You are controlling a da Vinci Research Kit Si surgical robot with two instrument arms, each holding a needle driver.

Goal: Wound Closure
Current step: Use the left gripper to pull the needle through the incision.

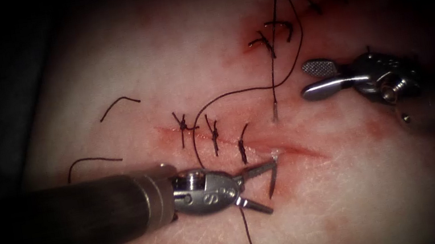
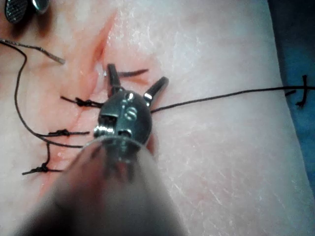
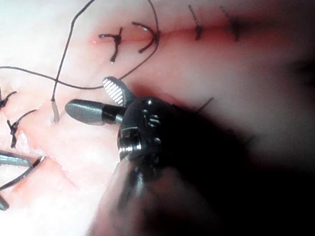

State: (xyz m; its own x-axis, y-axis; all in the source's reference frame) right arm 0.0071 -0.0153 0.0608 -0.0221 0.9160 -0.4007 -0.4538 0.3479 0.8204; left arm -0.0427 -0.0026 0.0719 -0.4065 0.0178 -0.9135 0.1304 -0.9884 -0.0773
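Endoscope view: three tied stitches (image 1: 212, 134) are seen across the left stretch of the cut (image 1: 296, 150), and more are knotted along the far wound at upper right. The right end of the near cut is left unclosed. The left tool (image 1: 264, 187) is spread wide, one jaw touching the needle (image 1: 272, 180), which is lodged in the tissue (image 1: 356, 199) at the open gap. The right tool (image 1: 314, 78) is spread, holding nothing. The thread (image 1: 236, 93) lies slack between the wounds.

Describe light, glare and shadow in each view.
Endoscope view: lit centre, dark edges, glare on the open, empty right gripper; needle lodged in the tissue. Left wrist view: glare on the open, empty left gripper. Right wrist view: deep shadow on tissue beside the shaft.
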